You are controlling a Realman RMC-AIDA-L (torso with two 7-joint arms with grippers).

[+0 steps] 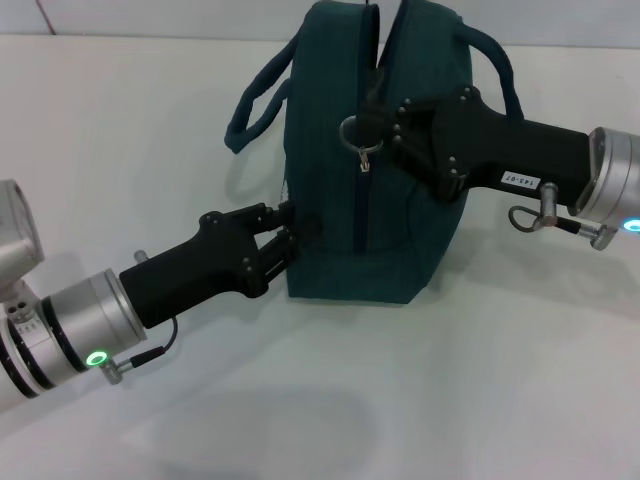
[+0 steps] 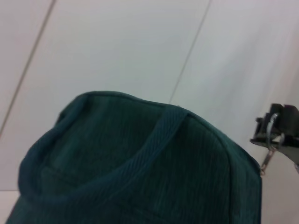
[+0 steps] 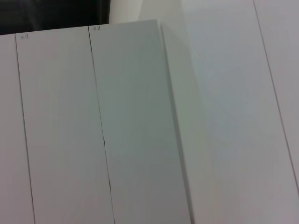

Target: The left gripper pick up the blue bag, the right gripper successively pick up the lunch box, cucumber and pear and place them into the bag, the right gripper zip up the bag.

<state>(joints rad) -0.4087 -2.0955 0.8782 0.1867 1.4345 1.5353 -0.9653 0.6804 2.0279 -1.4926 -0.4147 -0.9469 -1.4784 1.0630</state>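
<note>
The blue bag stands upright on the white table around twelve o'clock in the head view, its zipper open from the far end down to the ring pull and closed only below it. The left gripper reaches in from eight o'clock, its fingers part open at the bag's lower left edge. The right gripper comes in from three o'clock, its fingers pressed together on the zipper's metal ring pull, also seen in the left wrist view.
</note>
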